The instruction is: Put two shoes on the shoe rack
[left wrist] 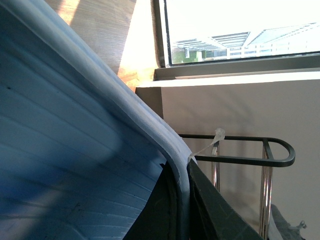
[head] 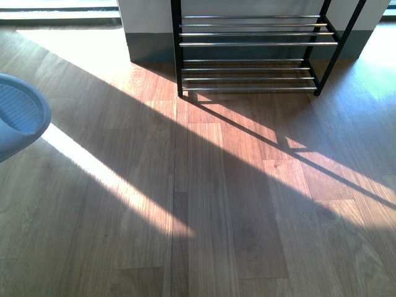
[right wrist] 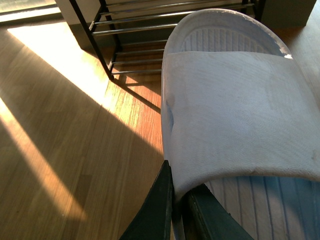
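The shoe rack (head: 253,43), black-framed with silver bars, stands against the far wall in the front view; it also shows in the right wrist view (right wrist: 150,20) and partly in the left wrist view (left wrist: 240,155). My left gripper (left wrist: 179,200) is shut on the rim of a pale blue slide (left wrist: 65,150), whose ribbed sole fills that view; the slide's end shows at the left edge of the front view (head: 18,117). My right gripper (right wrist: 176,210) is shut on the side of the other pale blue slide (right wrist: 235,115), held above the floor short of the rack. The grey sneakers are out of view.
A wooden floor (head: 204,198) with sun stripes and shadows lies before the rack. A grey-based wall (head: 148,37) stands behind it. A window (left wrist: 240,30) shows in the left wrist view.
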`<state>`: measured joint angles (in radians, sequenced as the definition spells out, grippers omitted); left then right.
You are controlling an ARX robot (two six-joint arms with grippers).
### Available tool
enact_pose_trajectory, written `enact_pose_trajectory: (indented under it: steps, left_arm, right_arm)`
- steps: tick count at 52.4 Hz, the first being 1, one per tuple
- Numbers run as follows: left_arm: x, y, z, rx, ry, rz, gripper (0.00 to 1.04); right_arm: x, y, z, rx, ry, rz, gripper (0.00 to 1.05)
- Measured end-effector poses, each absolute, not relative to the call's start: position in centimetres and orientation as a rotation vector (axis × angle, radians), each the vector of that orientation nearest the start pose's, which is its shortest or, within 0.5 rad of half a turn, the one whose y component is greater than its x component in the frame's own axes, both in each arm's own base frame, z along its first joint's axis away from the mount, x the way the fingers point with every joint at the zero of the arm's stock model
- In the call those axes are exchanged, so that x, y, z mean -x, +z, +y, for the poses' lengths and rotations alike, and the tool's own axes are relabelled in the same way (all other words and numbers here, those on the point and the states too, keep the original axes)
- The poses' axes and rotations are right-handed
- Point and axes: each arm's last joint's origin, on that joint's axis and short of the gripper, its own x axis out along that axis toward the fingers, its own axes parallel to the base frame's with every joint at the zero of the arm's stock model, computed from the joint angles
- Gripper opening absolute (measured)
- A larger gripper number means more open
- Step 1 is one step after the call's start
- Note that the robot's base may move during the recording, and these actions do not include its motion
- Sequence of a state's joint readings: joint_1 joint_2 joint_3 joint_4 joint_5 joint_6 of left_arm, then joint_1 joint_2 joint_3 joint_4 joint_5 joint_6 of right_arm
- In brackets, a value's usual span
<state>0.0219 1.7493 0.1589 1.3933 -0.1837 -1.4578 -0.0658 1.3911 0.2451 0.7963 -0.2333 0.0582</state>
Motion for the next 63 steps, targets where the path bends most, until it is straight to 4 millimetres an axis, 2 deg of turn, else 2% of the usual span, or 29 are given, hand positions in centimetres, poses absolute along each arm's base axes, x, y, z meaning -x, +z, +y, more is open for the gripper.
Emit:
enact_pose_trajectory:
  steps: [22,63]
  left_arm:
    - [-19.5,10.7,1.5,1.497,0.303,-0.038,0.02]
    - [-19.1,11.1,1.8,1.525,0.301,-0.075,0.02]
  right_arm:
    - [-21.9,13.2,-0.9,-0.109,0.147,0.35,0.01]
    - [-21.8,13.2,-0.8,-0.111,0.158,0.35,0.01]
